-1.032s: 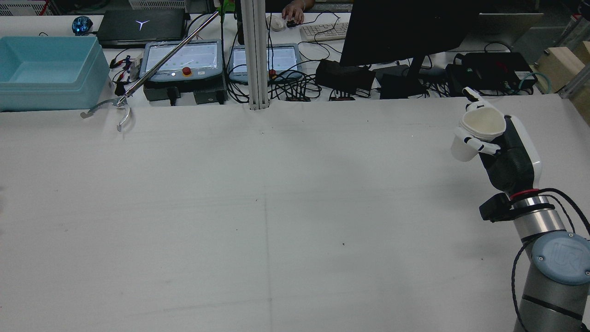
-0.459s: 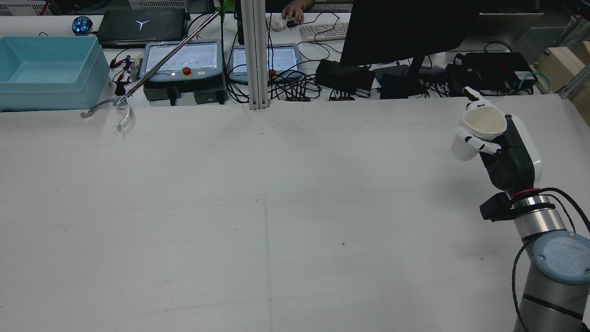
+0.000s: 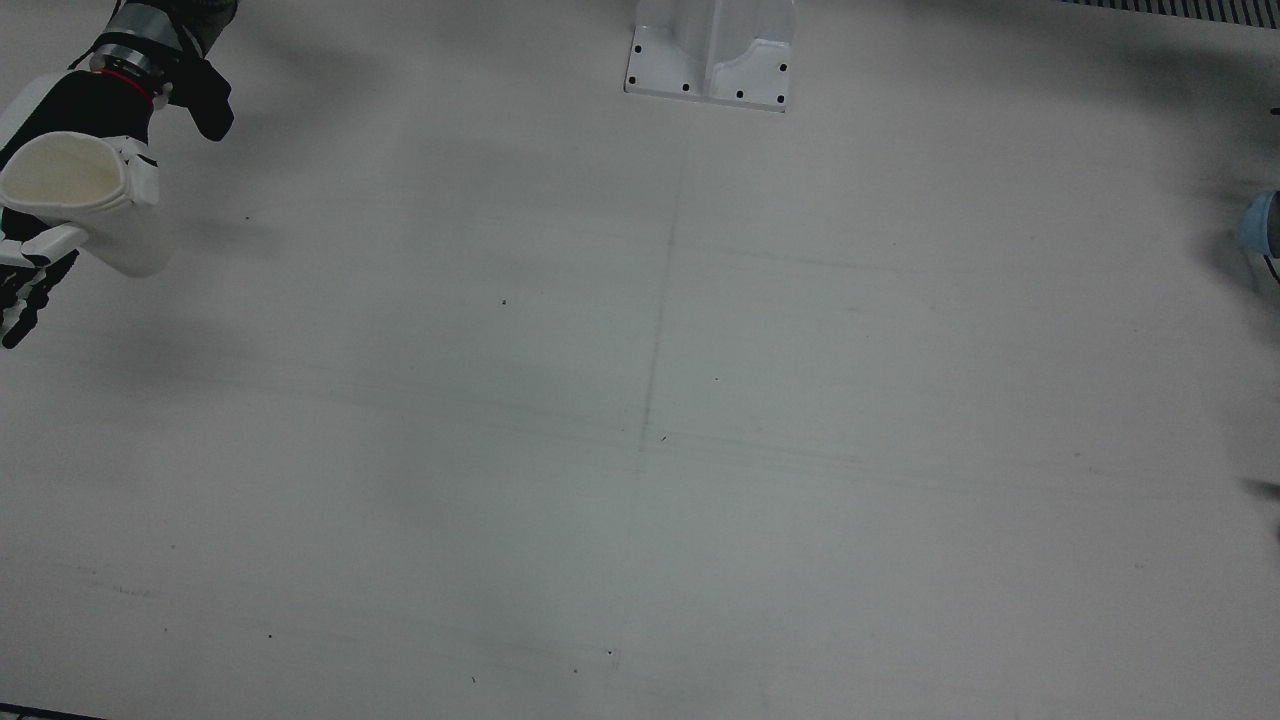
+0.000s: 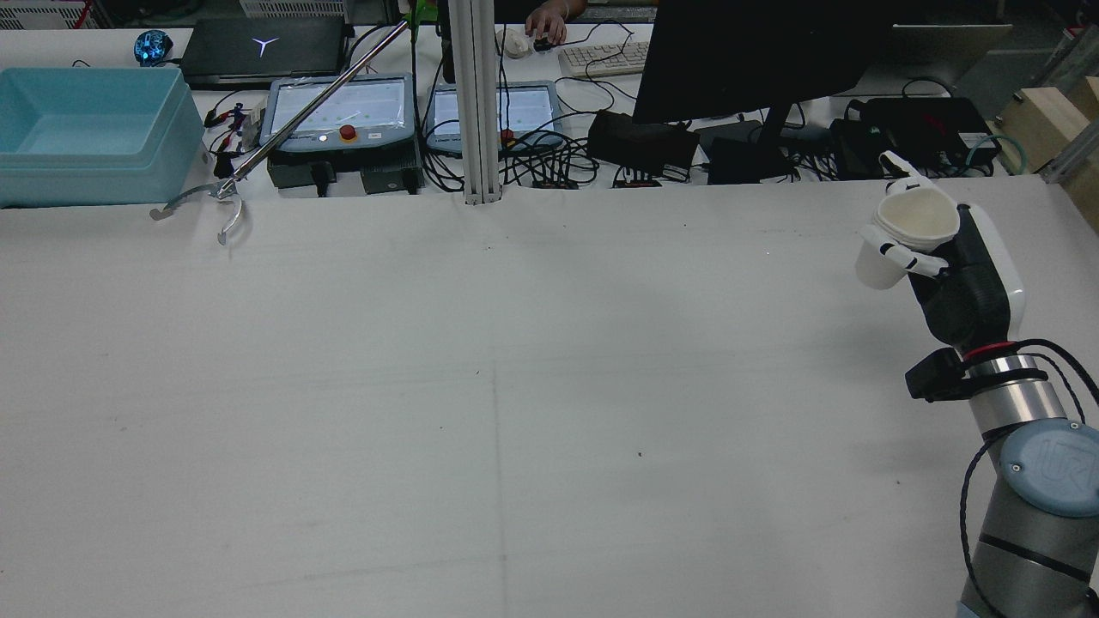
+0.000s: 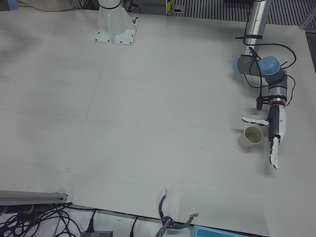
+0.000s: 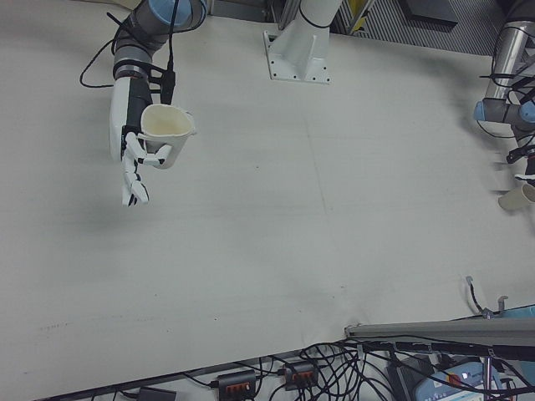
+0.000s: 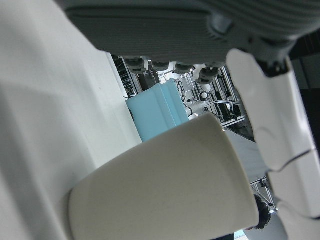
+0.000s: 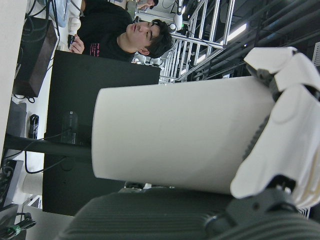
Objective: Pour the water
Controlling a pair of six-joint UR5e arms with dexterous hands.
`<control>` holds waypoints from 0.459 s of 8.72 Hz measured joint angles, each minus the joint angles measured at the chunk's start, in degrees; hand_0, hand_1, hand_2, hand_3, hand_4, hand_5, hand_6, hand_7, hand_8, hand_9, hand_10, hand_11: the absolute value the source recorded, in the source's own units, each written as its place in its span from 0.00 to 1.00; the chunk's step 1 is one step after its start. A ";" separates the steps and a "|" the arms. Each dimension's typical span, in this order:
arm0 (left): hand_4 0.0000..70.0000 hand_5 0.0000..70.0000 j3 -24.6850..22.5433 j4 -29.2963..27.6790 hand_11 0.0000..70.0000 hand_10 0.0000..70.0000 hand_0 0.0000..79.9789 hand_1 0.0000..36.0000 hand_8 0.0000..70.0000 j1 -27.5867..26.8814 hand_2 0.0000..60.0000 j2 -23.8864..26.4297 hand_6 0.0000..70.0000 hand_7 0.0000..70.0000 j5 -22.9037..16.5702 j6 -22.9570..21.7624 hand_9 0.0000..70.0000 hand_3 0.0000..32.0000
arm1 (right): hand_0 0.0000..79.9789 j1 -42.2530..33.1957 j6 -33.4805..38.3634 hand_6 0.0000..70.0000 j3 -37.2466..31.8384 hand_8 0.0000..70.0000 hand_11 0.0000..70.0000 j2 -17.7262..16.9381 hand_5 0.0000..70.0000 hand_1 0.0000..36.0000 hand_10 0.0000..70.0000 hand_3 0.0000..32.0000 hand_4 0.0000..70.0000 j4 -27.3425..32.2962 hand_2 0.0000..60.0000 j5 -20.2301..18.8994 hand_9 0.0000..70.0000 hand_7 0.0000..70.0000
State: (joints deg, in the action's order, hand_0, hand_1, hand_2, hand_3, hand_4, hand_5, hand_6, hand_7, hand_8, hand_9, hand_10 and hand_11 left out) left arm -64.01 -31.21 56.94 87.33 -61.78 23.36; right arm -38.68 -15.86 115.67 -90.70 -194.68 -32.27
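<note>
My right hand is shut on a white paper cup and holds it upright above the table's right edge in the rear view. The same cup and right hand show at the upper left of the right-front view, and the cup again in the front view. A second white cup stands on the table. My left hand is open beside it, with its fingers stretched out straight. In the left hand view this cup lies close to the palm.
Along the table's far edge stand a blue bin, a metal grabber tool, an aluminium post, two teach pendants and a dark monitor. A person's hand rests by a keyboard. A white pedestal base is bolted down.
My right hand has carried its cup a little to the right and further away across the table, still upright.
</note>
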 measured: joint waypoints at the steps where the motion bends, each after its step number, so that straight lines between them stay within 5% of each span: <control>1: 0.16 0.00 -0.64 -0.05 0.07 0.03 0.65 0.30 0.00 1.02 0.00 -0.31 0.00 0.00 0.02 -0.07 0.00 0.00 | 0.53 -0.30 0.03 0.11 -1.63 0.04 0.12 0.05 1.00 0.46 0.08 0.00 0.38 0.07 0.77 -0.04 0.10 0.21; 2: 0.17 0.00 -2.07 -0.39 0.07 0.03 0.65 0.31 0.00 1.59 0.00 -1.31 0.00 0.01 0.05 -0.21 0.00 0.00 | 0.51 -0.52 0.24 0.10 -4.62 0.08 0.17 0.00 1.00 0.36 0.11 0.00 0.34 1.45 0.62 0.00 0.15 0.18; 4: 0.16 0.00 -6.28 0.15 0.07 0.03 0.65 0.33 0.00 1.91 0.00 -3.79 0.00 0.01 0.02 -0.94 0.00 0.00 | 0.51 -0.99 0.38 0.12 -12.53 0.11 0.22 0.05 1.00 0.31 0.15 0.00 0.37 8.65 0.53 0.13 0.20 0.21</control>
State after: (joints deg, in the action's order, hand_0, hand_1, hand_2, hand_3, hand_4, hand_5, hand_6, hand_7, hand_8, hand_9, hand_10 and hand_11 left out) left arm -70.29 -31.06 58.85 83.54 -61.76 22.42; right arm -39.67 -15.48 103.15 -90.65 -186.02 -32.14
